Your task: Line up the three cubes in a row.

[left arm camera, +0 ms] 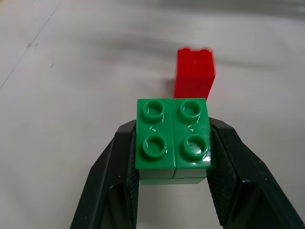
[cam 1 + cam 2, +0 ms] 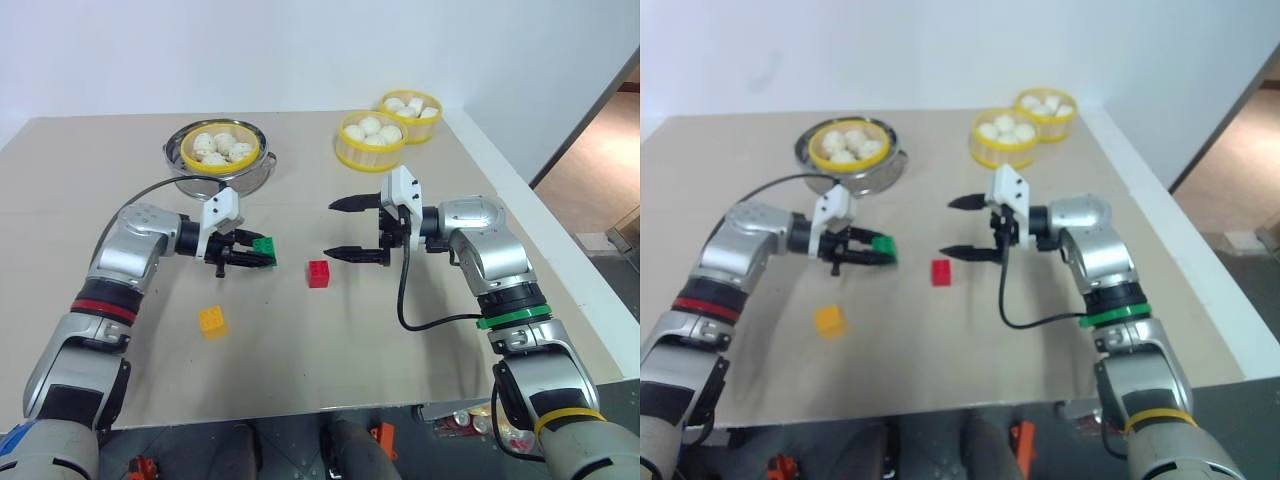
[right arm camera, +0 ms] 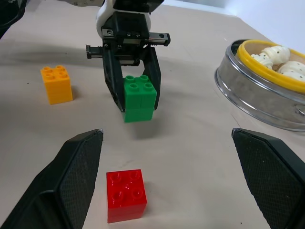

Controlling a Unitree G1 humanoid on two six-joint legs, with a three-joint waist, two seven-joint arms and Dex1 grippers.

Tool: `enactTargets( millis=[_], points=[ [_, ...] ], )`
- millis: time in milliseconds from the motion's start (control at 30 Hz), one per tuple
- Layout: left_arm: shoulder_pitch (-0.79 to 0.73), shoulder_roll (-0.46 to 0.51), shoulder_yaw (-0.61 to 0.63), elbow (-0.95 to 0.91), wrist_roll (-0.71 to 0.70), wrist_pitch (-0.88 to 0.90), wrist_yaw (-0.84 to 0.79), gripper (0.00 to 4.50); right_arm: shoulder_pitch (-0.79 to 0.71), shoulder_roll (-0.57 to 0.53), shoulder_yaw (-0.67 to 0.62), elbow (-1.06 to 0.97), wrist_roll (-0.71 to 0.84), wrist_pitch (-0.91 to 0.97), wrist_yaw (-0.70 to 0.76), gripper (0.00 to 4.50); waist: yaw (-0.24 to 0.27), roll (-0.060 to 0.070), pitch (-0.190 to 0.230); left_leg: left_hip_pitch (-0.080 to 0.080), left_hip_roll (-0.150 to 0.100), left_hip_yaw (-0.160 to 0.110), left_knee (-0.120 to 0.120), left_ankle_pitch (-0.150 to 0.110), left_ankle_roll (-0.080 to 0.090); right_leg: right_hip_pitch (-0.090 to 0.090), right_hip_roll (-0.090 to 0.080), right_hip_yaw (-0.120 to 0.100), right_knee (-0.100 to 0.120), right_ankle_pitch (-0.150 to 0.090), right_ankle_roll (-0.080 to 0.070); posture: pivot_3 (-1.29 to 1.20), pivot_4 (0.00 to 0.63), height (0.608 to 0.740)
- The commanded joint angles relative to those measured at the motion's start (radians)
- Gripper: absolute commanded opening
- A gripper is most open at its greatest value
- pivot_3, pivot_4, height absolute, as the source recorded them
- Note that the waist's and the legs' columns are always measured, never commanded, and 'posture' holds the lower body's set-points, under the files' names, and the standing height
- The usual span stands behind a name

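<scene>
Step in hand: carrying the green cube toward the row. Left gripper clenched on it, one finger on each flank, studs up; in the right wrist view the cube hangs clear of the table

Red cube sits on the table near centre, at about 4 o'clock from the green one, a short gap between. Yellow-orange cube lies apart, at about 7 o'clock from the green

Right gripper released, jaws wide and empty, at 2 o'clock from the red cube

Next move, as judged: lower green beside red, faces square, then let go; yellow-orange is left to fetch

Around: steamer basket of buns in a metal bowl at 11 o'clock, two more baskets at 1 o'clock, all well apart. The open right fingers near the red cube may crowd the set-down
</scene>
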Motion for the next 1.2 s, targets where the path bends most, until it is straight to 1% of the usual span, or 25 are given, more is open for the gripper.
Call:
enactTargets(
  millis=[33,167,567,1200],
  points=[
    [-0.020,-0.024,-0.015,-0.003,0.027,0.001,0.009,1.33,0.002,-0.013,-0.021,-0.046,0.007,0.002,-0.010,4.50,0.000,0.000,0.000,0.000,0.000,0.000,0.000,0.000,0.000,0.000,0.000,0.000,0.000,0.000,0.000,0.00,0.150,0.740],
    [-0.012,-0.038,-0.020,-0.003,0.040,0.028,0.011,1.33,0.006,-0.015,-0.019,-0.054,0.009,0.008,-0.014,4.50,-0.002,0.000,0.000,0.001,0.000,0.000,0.000,0.000,0.000,0.000,0.000,0.000,0.002,0.000,0.000,0.00,0.150,0.740],
    [0.042,-0.028,-0.029,-0.082,0.061,0.079,-0.022,1.33,-0.002,-0.012,-0.017,-0.049,0.008,0.015,-0.011,4.50,-0.002,0.000,0.000,0.001,0.000,-0.001,0.003,0.000,0.000,0.000,0.000,0.000,0.005,0.000,0.000,0.00,0.150,0.740],
    [0.050,-0.014,-0.046,-0.040,0.124,0.032,-0.017,1.33,0.016,-0.023,-0.018,-0.064,0.014,0.033,-0.003,4.50,-0.002,0.000,0.000,0.001,0.000,0.000,0.004,0.000,0.000,0.000,0.000,0.000,0.005,0.000,0.000,0.00,0.150,0.740]
  ],
)
